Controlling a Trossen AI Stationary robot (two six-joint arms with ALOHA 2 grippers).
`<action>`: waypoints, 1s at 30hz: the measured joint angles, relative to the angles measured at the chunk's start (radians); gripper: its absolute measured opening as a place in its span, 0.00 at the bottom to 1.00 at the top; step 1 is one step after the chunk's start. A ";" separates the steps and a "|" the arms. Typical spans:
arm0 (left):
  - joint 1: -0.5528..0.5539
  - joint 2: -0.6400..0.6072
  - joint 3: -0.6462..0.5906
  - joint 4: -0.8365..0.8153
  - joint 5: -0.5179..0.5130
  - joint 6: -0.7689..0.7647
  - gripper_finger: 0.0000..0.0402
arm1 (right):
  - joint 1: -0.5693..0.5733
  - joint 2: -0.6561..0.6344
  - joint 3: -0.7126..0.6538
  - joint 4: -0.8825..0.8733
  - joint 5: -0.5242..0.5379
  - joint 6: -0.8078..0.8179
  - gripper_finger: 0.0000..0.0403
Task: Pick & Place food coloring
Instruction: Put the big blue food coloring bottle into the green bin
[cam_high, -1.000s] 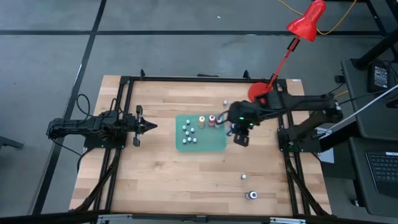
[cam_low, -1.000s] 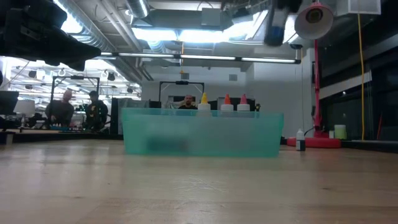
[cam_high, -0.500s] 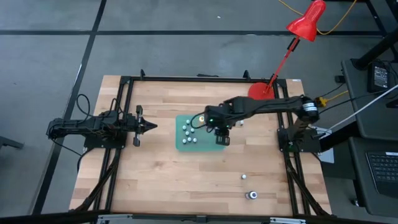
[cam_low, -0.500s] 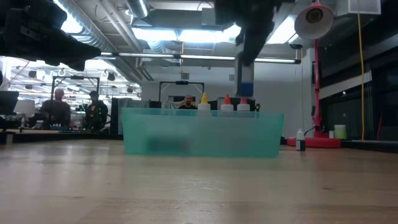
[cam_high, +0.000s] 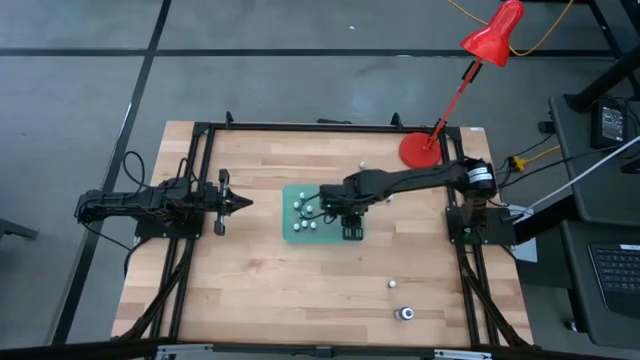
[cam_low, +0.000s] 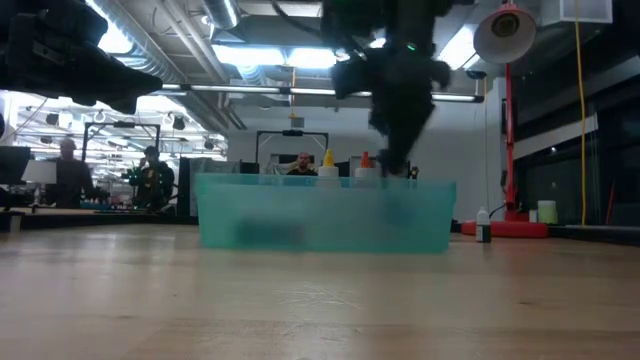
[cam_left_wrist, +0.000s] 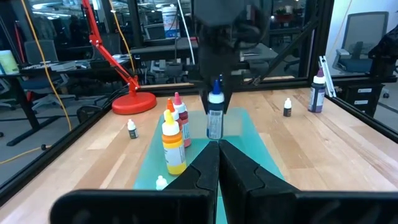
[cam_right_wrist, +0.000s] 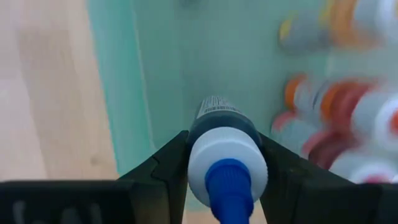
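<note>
Right gripper (cam_right_wrist: 227, 163) was clenched on a blue-capped food coloring bottle (cam_left_wrist: 214, 114), its two dark fingers pressing the white collar from either side. In the left wrist view that bottle hung upright over the green tray (cam_left_wrist: 245, 127), with the right arm's dark body coming straight down onto it from above. From overhead, the right arm reached from its base at the table's right edge across to the tray's right half.

Inside the tray stood other food coloring bottles: a yellow one (cam_left_wrist: 173, 143) nearest the left arm's camera, with an orange-tipped one (cam_left_wrist: 169, 109) and a red-tipped one (cam_left_wrist: 180, 112) close behind it, all just beside the held bottle. From above, a cluster of whitish caps (cam_high: 305, 212) filled the tray's left half. The low view showed the tray's translucent front wall (cam_low: 325, 213) hiding everything but the bottle tips, and the right arm's dark bulk covering the tray's right end.

Loose bottles lay outside the tray: a small one (cam_high: 393, 284) and a larger purple-capped one close to it near the table's front right, and one (cam_high: 362, 166) near the red lamp's base (cam_high: 418, 148).

Left gripper (cam_high: 240, 203) waited to the left of the tray, well clear of it, its fingers pressed together.

People (cam_low: 150, 175) showed in the room beyond.
</note>
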 joint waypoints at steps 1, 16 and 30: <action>0.000 0.000 0.000 0.000 0.000 0.000 0.01 | 0.000 -0.014 -0.030 0.002 0.004 0.002 0.37; 0.000 0.000 0.000 0.000 0.000 0.000 0.01 | -0.049 -0.066 -0.194 0.193 0.015 0.037 0.39; 0.000 0.000 0.000 0.000 0.000 0.000 0.01 | -0.055 -0.070 -0.225 0.199 0.013 0.082 0.40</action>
